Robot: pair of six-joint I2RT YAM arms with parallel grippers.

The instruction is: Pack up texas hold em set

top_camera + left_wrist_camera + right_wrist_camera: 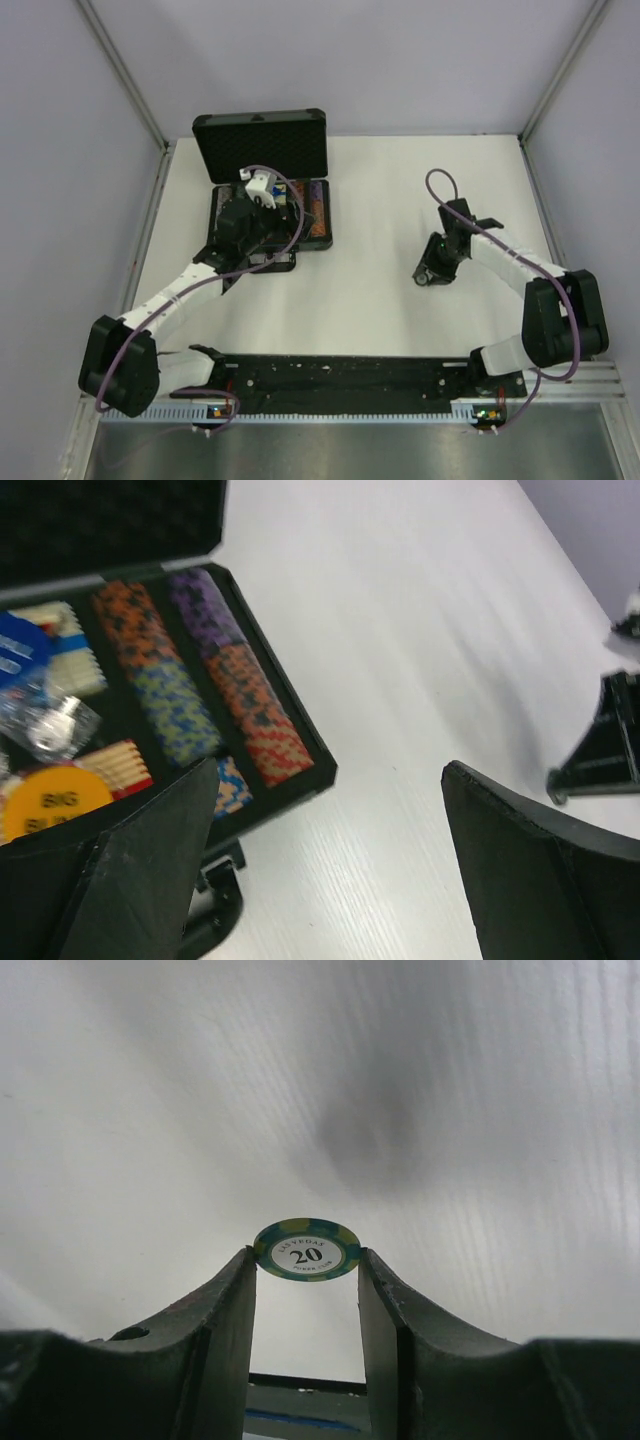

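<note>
Green chip (306, 1250) between tips of right claw (306, 1260)

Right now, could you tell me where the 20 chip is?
Right wrist view: the 20 chip sits between the right gripper's fingertips, on the table's right side.

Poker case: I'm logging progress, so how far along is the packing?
Done: chip rows and the orange disc sit in the open case. In hand: the right tool pinches a green 20 chip over the table; the left tool hangs open at the case's front. Left: stow that chip, shut the lid.
</note>
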